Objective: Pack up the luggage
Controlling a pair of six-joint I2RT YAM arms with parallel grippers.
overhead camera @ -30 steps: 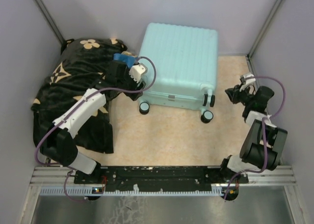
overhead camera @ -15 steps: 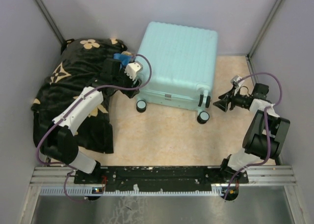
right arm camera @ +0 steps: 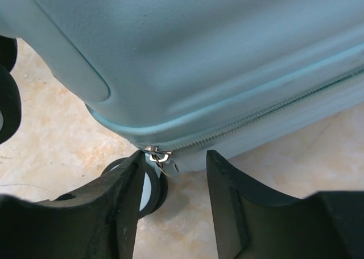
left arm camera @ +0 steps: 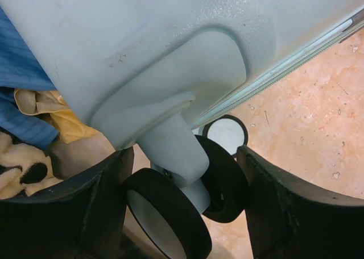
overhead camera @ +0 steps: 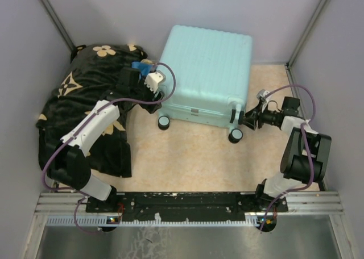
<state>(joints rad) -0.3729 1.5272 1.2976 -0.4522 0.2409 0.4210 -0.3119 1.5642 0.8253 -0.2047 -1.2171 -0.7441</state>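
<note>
I have the luggage [overhead camera: 207,71] lying shut and flat at the far middle of the table [overhead camera: 187,157], wheels facing the arms. My left gripper [left arm camera: 182,174] is at its left near corner, jaws closed on either side of a caster wheel [left arm camera: 165,213] and gripping it. My right gripper [right arm camera: 176,162] is at the right near corner, jaws apart, with the zipper pull [right arm camera: 159,157] just by one finger and not pinched. The blanket [overhead camera: 85,105] lies left of the luggage.
</note>
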